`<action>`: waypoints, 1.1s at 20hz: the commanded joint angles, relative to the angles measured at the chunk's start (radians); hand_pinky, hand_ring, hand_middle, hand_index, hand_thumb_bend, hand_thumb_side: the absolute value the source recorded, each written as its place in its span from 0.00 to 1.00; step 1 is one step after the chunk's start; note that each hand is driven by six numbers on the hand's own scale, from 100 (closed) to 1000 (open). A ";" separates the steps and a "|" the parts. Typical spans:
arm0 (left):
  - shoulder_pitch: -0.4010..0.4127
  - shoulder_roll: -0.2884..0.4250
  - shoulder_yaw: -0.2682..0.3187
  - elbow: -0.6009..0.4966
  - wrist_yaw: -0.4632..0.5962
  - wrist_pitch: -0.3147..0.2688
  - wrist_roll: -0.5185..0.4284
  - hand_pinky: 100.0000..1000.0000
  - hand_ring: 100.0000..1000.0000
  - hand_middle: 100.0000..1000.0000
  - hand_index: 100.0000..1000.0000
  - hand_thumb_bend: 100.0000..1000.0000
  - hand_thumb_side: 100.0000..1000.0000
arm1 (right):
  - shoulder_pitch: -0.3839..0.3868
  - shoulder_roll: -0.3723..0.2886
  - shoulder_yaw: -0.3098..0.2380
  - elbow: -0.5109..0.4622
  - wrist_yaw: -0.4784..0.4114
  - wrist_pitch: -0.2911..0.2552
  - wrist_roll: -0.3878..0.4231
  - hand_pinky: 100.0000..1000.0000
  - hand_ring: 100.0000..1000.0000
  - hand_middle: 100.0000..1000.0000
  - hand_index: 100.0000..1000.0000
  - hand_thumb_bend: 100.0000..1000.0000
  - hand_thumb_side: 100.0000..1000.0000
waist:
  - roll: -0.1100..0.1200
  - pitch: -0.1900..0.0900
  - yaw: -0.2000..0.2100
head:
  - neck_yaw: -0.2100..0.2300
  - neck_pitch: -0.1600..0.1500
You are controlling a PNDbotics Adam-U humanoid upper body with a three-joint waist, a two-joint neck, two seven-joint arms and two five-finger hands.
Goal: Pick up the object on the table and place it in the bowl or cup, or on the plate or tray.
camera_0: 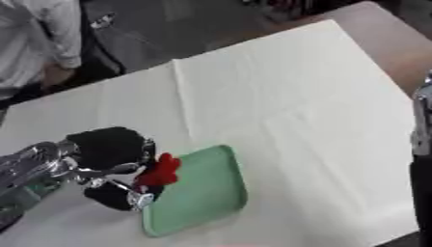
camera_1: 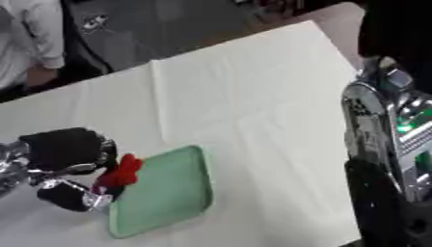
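In the left eye view, I am seeing the left hand (camera_0: 114,166) reaching in from the left edge, its fingers and thumb curling round a small red object (camera_0: 159,172). The object is sitting at the far-left corner of a green tray (camera_0: 207,193) (whether it is touching the tray or hanging just above it, I cannot tell). The tray is lying askew on a white tablecloth (camera_0: 295,106) near the front edge of the table. Of the right arm (camera_0: 422,159) I am getting only a dark strip at the right edge; no hand is showing.

In the right eye view, the right arm (camera_1: 384,140) is filling the right side, silver and black, well apart from the tray. Its hand is not showing here either, so I cannot report its fingers.
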 commanded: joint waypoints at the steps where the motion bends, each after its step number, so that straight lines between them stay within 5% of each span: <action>1: -0.006 0.016 0.018 0.003 -0.014 -0.008 0.055 0.00 0.00 0.24 0.44 0.00 0.69 | -0.022 -0.007 -0.004 -0.010 0.000 -0.002 -0.001 0.15 0.29 0.34 0.43 0.00 0.39 | -0.011 -0.016 0.001 | -0.009 -0.004; 5: -0.011 0.017 0.023 -0.003 -0.040 -0.018 0.146 0.04 0.03 0.30 0.49 0.02 0.69 | -0.023 -0.006 -0.004 -0.010 0.000 -0.002 -0.001 0.15 0.29 0.34 0.43 0.00 0.39 | -0.010 -0.017 0.000 | -0.013 -0.001; 10: -0.024 0.018 0.017 -0.007 -0.073 -0.032 0.228 0.17 0.17 0.41 0.55 0.17 0.77 | -0.023 -0.005 -0.003 -0.010 0.000 -0.002 -0.002 0.15 0.29 0.34 0.43 0.00 0.39 | -0.009 -0.019 -0.001 | -0.017 0.002; 22: -0.044 0.028 0.005 0.000 -0.070 -0.054 0.245 0.30 0.32 0.50 0.61 0.28 0.84 | -0.023 -0.004 -0.002 -0.010 0.000 -0.002 -0.002 0.15 0.29 0.34 0.43 0.00 0.39 | -0.004 -0.021 -0.003 | -0.019 0.008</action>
